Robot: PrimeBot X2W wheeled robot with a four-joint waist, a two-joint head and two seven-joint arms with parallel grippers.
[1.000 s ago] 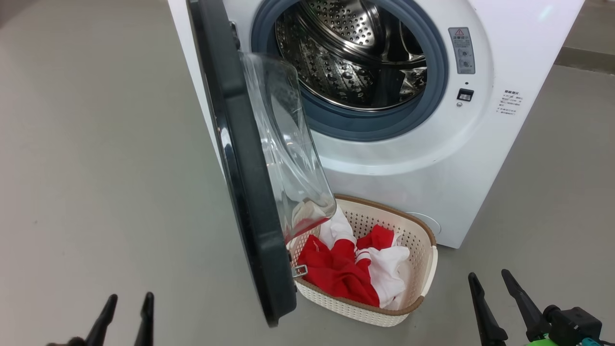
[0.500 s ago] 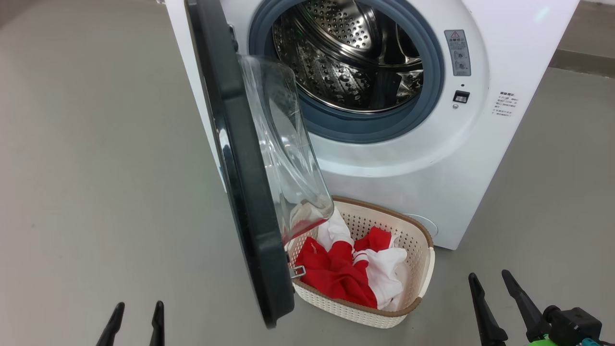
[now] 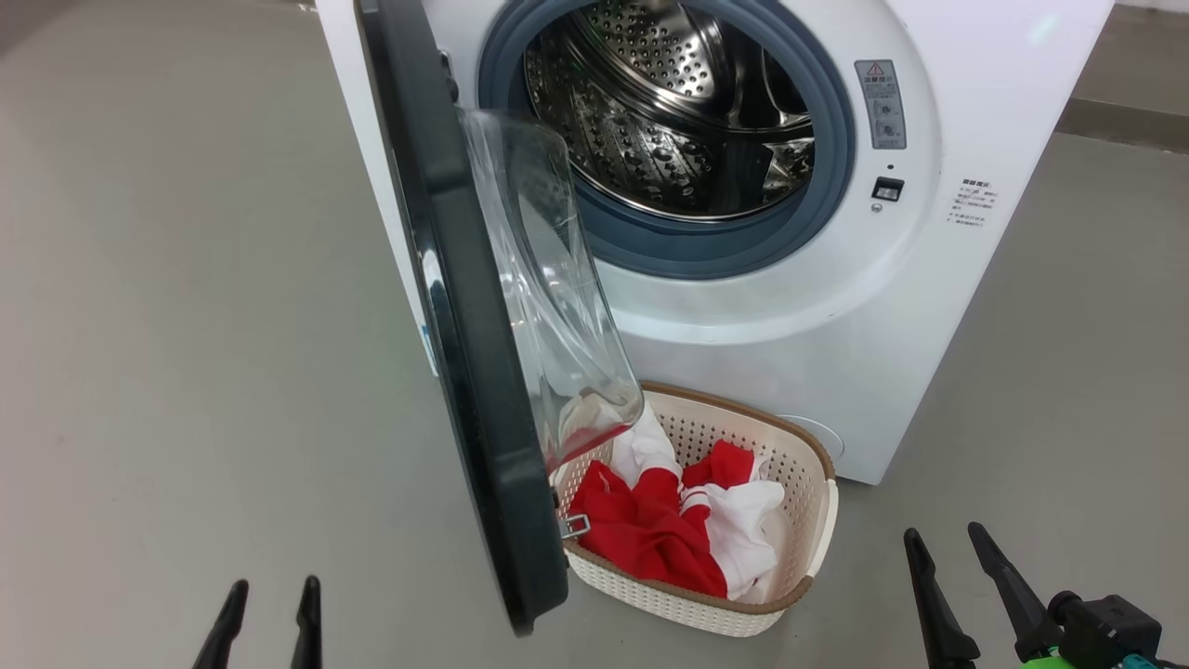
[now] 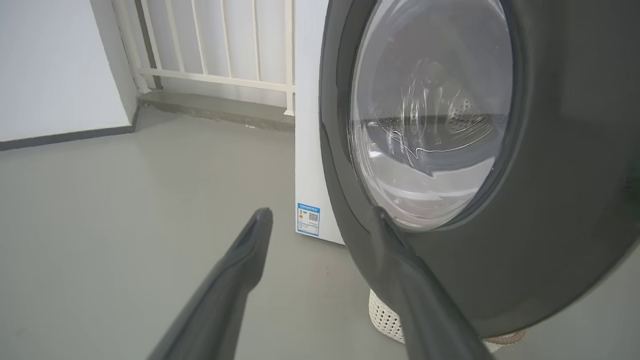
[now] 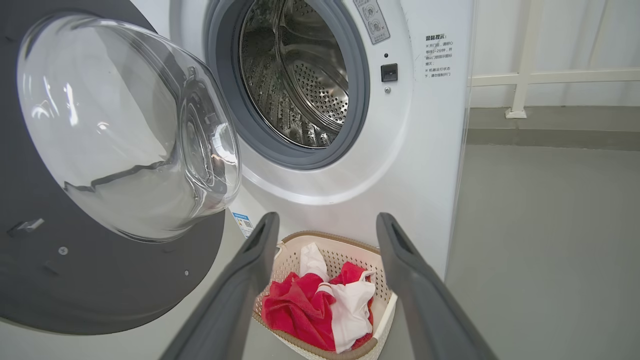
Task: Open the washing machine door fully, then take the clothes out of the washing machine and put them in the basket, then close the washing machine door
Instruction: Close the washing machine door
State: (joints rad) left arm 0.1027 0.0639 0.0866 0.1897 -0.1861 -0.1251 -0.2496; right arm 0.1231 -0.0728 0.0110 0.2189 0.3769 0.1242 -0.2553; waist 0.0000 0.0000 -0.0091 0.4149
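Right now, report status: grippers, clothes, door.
Left gripper, right gripper: fingers open, empty. Red-and-white clothes in cream perforated plastic basket; steel drum looks empty. Round black-rimmed glass door open, overhanging basket's left end, not yet closed.

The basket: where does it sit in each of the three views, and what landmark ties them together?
Head view: basket lower centre, before the washing machine, holding the clothes.
Left wrist view: a sliver at the bottom edge, below the washing machine door.
Right wrist view: lower centre, seen between the right gripper fingertips.
Shared landmark: that open, black-rimmed door.
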